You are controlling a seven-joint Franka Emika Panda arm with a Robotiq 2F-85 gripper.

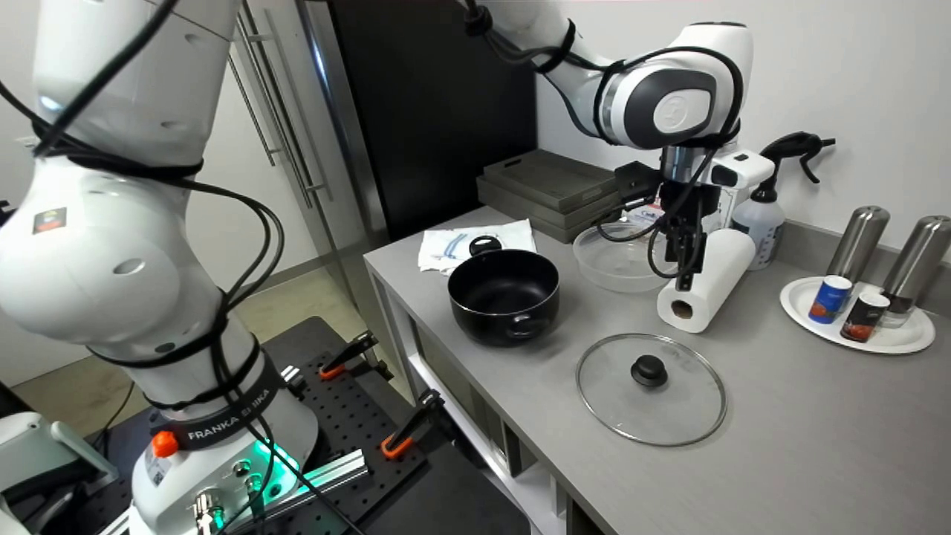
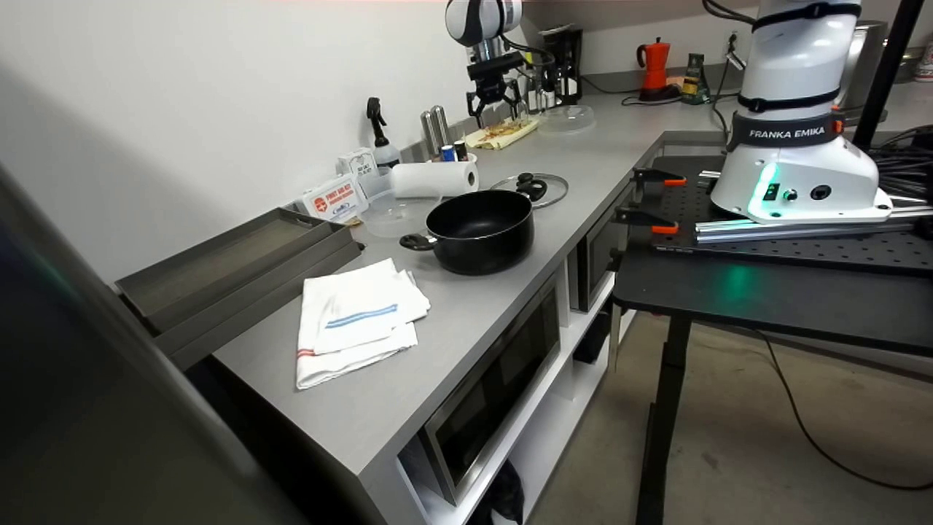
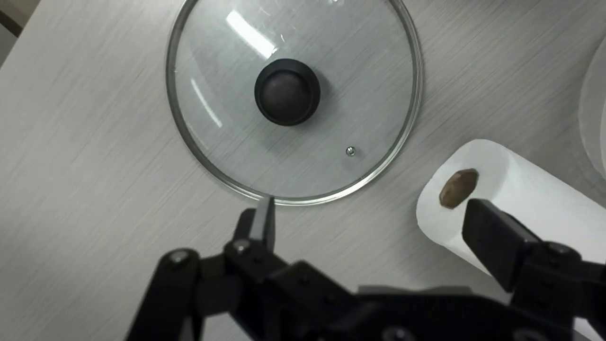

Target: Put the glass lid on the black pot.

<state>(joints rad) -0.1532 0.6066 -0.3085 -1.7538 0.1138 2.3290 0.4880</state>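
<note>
The glass lid lies flat on the counter, dark knob up. It also shows in the wrist view at the top, its far edge cut off, and partly behind the pot in an exterior view. The black pot stands upright and uncovered beside the lid; it shows in both exterior views and is out of the wrist view. My gripper hangs above the counter, apart from the lid. In the wrist view its fingers are wide apart with nothing between them.
A paper towel roll lies close by the lid, partly behind my right finger in the wrist view. A clear dish stands behind the pot. A white towel, stacked grey trays, a spray bottle and a plate with shakers stand around.
</note>
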